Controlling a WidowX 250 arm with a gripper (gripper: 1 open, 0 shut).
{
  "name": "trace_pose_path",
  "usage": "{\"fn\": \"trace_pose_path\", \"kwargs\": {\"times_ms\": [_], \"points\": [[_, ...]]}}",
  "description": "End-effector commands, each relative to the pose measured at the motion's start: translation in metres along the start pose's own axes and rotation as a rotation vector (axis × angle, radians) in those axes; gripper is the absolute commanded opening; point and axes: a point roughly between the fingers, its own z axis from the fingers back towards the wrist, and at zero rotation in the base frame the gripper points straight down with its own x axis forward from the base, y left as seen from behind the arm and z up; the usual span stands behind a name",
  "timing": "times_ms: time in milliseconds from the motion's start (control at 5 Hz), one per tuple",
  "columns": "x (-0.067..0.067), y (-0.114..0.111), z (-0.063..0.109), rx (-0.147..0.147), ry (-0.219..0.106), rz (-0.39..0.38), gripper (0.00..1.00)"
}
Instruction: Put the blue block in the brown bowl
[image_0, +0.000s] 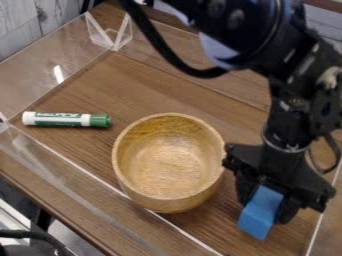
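the black claw (262, 204) seems clenched on the bright-blue rectangular block (258, 216), beside the round light-brown wooden bowl (168, 162); placing it inside remains.

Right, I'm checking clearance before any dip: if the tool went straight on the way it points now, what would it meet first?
Probably the wooden tabletop, with the blue block at the tool reaching it first; how much height remains is unclear from this view.
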Motion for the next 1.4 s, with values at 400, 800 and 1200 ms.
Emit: {"fn": "trace_pose_path", "kwargs": {"times_ms": [400,800,1200], "points": [[0.049,0.054,0.109,0.034,-0.183,0.111,0.00],[0.057,0.050,0.099,0.037,-0.212,0.132,0.00],[0.056,0.037,0.090,0.030,-0.228,0.127,0.00]]}}
